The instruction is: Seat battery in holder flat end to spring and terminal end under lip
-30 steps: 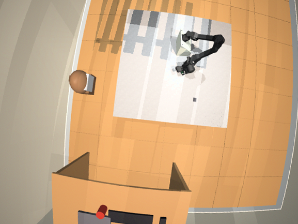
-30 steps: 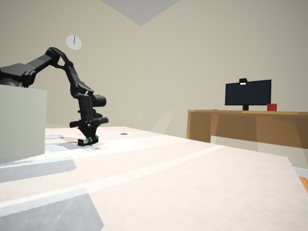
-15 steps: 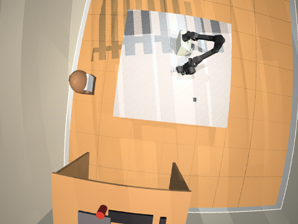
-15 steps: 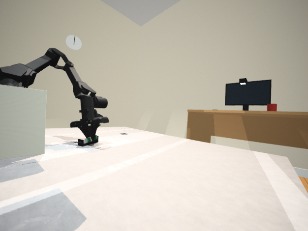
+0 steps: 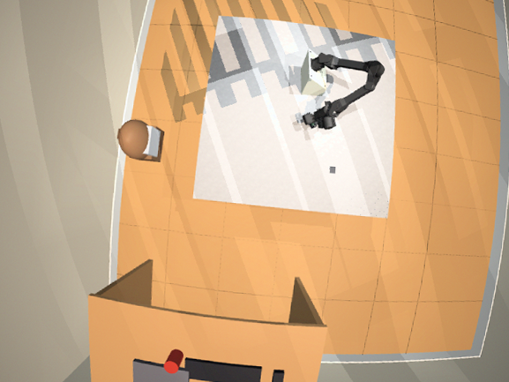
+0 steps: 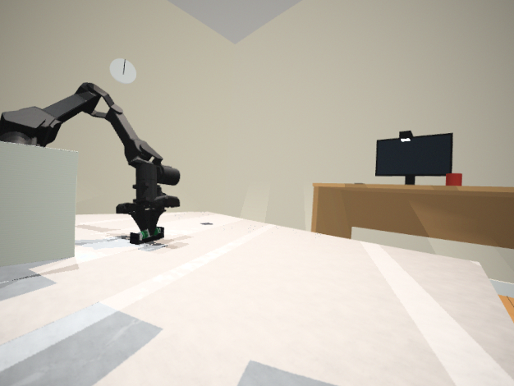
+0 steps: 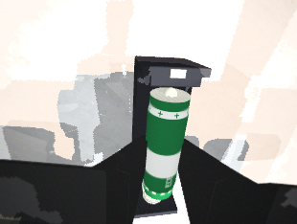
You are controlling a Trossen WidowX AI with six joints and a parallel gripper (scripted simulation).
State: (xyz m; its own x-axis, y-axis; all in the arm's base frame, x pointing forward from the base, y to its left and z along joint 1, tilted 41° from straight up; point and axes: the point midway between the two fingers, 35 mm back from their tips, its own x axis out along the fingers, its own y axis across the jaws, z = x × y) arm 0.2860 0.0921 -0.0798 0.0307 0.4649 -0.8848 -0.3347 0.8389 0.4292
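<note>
The green and white battery [image 7: 169, 131] [image 6: 158, 231] is between the fingers of my gripper [image 7: 162, 143] [image 6: 151, 232], which is shut on it. In the wrist view its plus terminal end points up the picture, towards the white-marked lip of the black holder [image 7: 138, 107] [image 6: 134, 238]. That end looks nearer the camera than the flat end, so the battery seems tilted. The terminal shows in full just short of the lip, not under it. The flat end is low in the holder, at the pale coil spring [image 7: 151, 199]; whether they touch is unclear. The fingers hide part of the holder's sides.
A pale box [image 5: 311, 82] [image 6: 37, 203] carries the arm's base beside the holder. A small dark square [image 5: 332, 169] [image 6: 206, 223] lies on the white surface [image 5: 256, 162]. A desk [image 5: 210, 338] [image 6: 332, 207] with a monitor [image 6: 415, 155] and a red cylinder [image 5: 172, 363] [image 6: 453, 179] stands far off.
</note>
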